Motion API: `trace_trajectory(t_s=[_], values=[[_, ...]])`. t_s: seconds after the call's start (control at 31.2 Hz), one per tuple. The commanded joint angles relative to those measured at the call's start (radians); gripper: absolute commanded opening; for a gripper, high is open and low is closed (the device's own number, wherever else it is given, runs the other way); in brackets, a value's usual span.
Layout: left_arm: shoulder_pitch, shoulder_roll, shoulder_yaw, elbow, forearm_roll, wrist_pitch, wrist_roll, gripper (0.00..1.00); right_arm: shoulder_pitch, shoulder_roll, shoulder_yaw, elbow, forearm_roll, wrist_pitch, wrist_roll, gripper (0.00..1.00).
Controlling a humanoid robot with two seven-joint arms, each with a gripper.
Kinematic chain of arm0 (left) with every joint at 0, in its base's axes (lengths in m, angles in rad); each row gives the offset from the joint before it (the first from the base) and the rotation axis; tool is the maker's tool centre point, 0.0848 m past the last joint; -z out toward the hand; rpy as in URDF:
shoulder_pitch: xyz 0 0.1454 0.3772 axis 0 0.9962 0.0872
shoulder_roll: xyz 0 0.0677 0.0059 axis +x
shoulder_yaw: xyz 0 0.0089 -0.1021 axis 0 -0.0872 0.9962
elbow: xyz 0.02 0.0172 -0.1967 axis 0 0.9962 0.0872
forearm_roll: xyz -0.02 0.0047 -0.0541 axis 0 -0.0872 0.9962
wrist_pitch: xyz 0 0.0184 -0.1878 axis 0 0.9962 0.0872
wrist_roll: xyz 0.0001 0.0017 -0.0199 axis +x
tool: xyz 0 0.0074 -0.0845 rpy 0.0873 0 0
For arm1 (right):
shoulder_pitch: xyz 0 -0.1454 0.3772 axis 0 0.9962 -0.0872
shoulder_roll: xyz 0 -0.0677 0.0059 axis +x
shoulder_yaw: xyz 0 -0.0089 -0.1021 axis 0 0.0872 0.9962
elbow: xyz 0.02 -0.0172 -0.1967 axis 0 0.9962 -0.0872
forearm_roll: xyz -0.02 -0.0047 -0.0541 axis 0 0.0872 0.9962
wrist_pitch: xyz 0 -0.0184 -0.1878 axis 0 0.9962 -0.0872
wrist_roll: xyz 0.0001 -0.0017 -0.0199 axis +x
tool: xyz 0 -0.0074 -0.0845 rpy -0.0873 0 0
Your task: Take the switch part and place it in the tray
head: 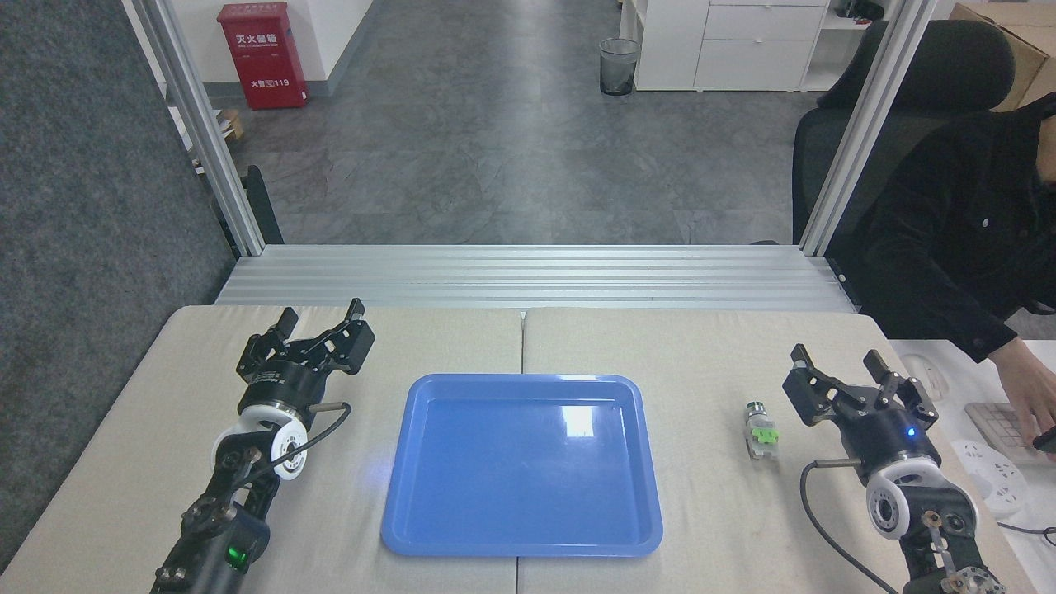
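Right gripper (840, 363) spread wide, empty, just beside switch part (762, 429), likely staged for pickup. Left gripper (322, 318) also spread, idle. Tray (396, 528) centred between arms, bare.

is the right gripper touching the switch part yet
Apart. The head view shows a strip of bare table between the right gripper and the switch part, which lies alone, right of the tray.
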Motion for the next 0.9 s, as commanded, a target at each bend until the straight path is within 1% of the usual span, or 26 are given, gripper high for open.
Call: trace_trajectory(t_s=[0.0,0.16,0.38,0.58,0.86], values=[[0.0,0.0,0.0,0.0,0.0,0.0,0.001,1.0,-0.025,-0.001,0.001,0.035,-0.002,0.001,0.001,0.99],[-0.001,0.0,0.0,0.0,0.0,0.0,0.001,1.0,-0.041,-0.005,0.007,0.035,-0.008,-0.003,0.001,0.99],[0.0,0.0,0.0,0.0,0.0,0.0,0.001,1.0,-0.038,-0.007,0.008,0.049,0.001,0.003,0.001,0.99],[0.0,0.0,-0.001,0.0,0.0,0.0,0.001,1.0,-0.041,-0.022,-0.006,0.073,-0.005,0.008,-0.002,0.99],[0.0,0.0,0.0,0.0,0.0,0.0,0.001,1.0,-0.042,-0.027,-0.007,0.074,-0.014,-0.006,-0.002,0.99]])
